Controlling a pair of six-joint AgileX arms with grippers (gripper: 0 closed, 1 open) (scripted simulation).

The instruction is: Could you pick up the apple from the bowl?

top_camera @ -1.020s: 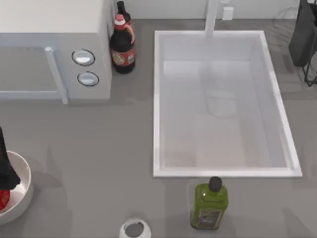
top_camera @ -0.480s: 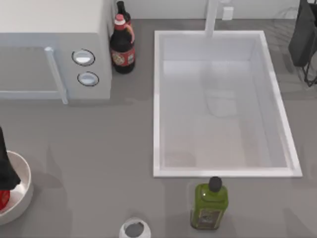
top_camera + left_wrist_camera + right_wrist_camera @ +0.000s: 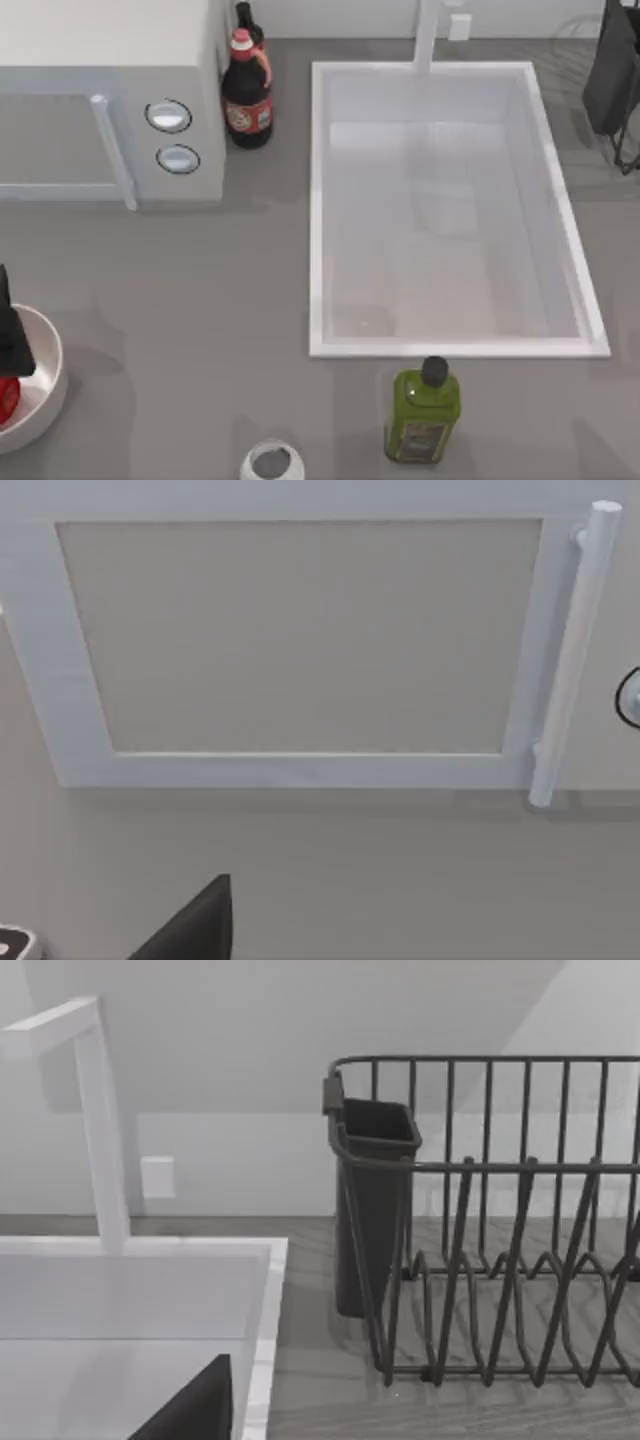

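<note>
At the table's left edge our left gripper (image 3: 8,345) hangs over the bowl (image 3: 45,390), its grasp impossible to tell, while the apple (image 3: 6,398) sits inside the bowl, so lifting it remains.

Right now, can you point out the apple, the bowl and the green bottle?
apple (image 3: 6,398), top view, its visible red side at the left edge.
bowl (image 3: 50,372), top view, its right rim.
green bottle (image 3: 424,412), top view, its body below the dark cap.

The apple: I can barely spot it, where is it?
In the top view, the apple sits in the bowl at the table's far left edge, just under the left gripper.
</note>
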